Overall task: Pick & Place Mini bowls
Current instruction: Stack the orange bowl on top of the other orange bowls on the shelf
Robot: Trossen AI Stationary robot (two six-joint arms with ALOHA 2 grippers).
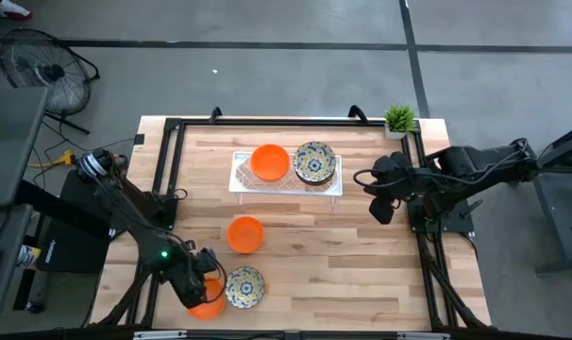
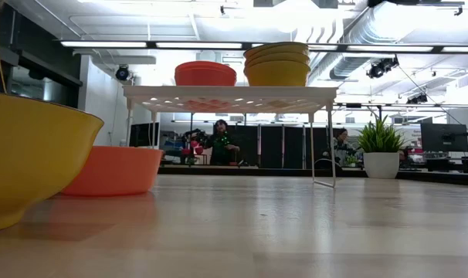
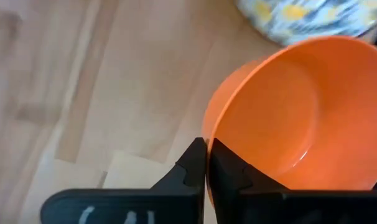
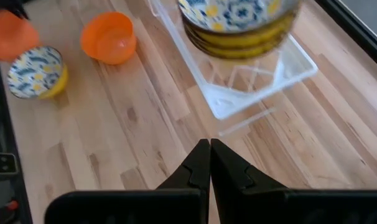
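Lower left of the overhead frame: the left gripper (image 1: 203, 291) fingers pinch an orange bowl (image 1: 208, 300) rim, beside a floral bowl (image 1: 244, 286). Right gripper (image 1: 381, 210), fingers closed and empty, hovers right of the tray (image 1: 286, 184).

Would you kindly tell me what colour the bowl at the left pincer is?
Plain glossy orange-red; the bowl shows best in the left wrist view, at the left pincer.

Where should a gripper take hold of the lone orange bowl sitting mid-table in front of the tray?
Probably by the rim. The orange bowl sits upright and open, apart from the tray and the floral bowl, so one finger inside and one outside its thin wall, coming from above, looks workable. Its smooth rounded sides offer no other purchase.
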